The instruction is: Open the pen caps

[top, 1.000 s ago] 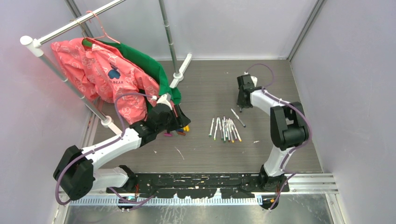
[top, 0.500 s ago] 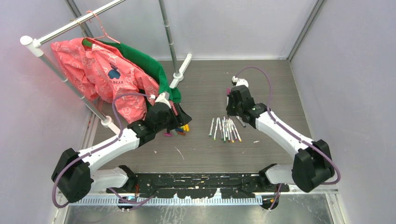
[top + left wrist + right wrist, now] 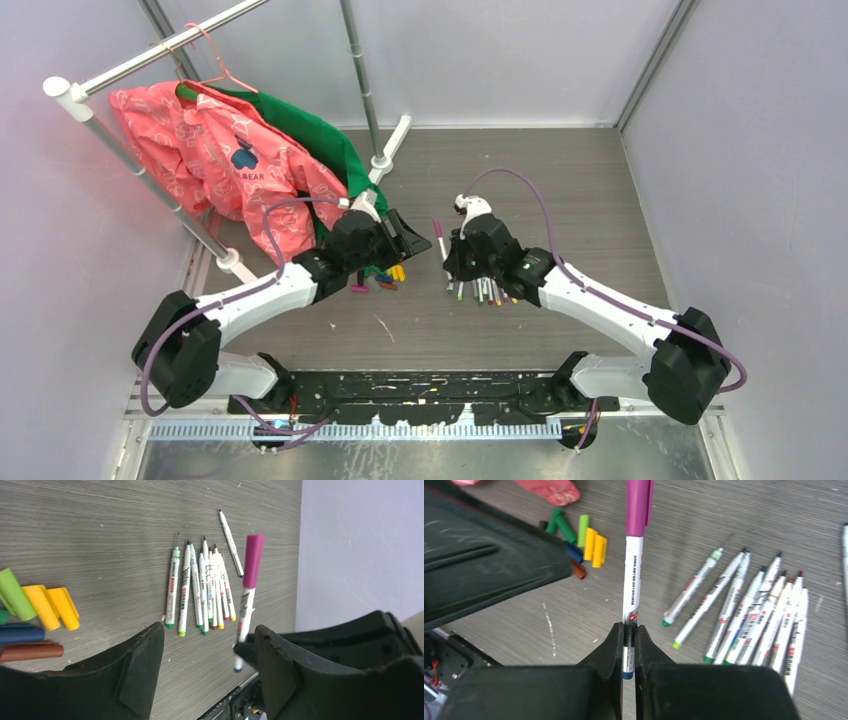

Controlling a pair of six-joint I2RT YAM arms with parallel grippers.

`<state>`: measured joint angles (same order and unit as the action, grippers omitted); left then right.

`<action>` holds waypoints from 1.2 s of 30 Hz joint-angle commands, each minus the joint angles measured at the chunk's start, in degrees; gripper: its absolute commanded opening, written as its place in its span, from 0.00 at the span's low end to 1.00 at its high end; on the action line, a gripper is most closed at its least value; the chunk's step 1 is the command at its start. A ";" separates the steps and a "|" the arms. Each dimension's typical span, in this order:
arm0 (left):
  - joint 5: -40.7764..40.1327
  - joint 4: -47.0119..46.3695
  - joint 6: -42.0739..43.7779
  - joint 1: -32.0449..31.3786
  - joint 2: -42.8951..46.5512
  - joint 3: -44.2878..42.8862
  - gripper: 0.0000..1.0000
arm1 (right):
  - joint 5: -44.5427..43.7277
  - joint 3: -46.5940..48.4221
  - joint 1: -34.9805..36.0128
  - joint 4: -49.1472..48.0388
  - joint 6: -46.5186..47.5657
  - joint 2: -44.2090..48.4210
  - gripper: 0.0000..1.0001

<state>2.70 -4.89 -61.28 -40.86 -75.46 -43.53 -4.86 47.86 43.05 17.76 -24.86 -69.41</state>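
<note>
My right gripper [image 3: 629, 630] is shut on one end of a white pen [image 3: 631, 575] and holds it roughly level; its purple cap [image 3: 637, 507] is on. In the top view this capped pen [image 3: 438, 228] is between the two grippers, above the table. My left gripper [image 3: 207, 635] is open with nothing between its fingers. The purple cap [image 3: 253, 560] is just beyond its right finger [image 3: 280, 670]. Several loose pen caps [image 3: 591, 542] in green, yellow, orange, blue and brown lie in a pile [image 3: 385, 278] under the left gripper [image 3: 412, 238].
A row of several uncapped white pens [image 3: 485, 290] lies under the right gripper [image 3: 447, 262], and one pen [image 3: 230, 530] lies apart behind the row. A pink jacket [image 3: 210, 150] and a green garment [image 3: 320, 140] hang on a rack [image 3: 360, 80] at the back left.
The right arm swung from the far right to the centre, carrying the capped pen. The left gripper moved right towards it and opened a little wider.
</note>
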 commanded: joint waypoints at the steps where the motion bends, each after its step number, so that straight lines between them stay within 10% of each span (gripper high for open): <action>1: 2.22 -6.85 -2.79 -0.23 -1.50 -3.02 0.67 | -0.90 0.48 3.25 -5.26 -1.79 -0.45 0.01; 22: -3.77 -6.20 -2.75 -0.18 -3.39 -2.09 0.56 | -5.92 1.27 13.77 -6.95 -2.47 -3.08 0.01; 36: -4.40 -4.84 -0.44 -0.18 -2.77 -1.68 0.00 | -7.54 0.53 13.83 -6.80 -1.91 -1.95 0.01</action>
<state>-1.96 -7.55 -62.65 -40.84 -79.26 -44.77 -10.59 47.88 56.58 13.41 -26.92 -72.75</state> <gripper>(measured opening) 0.078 0.097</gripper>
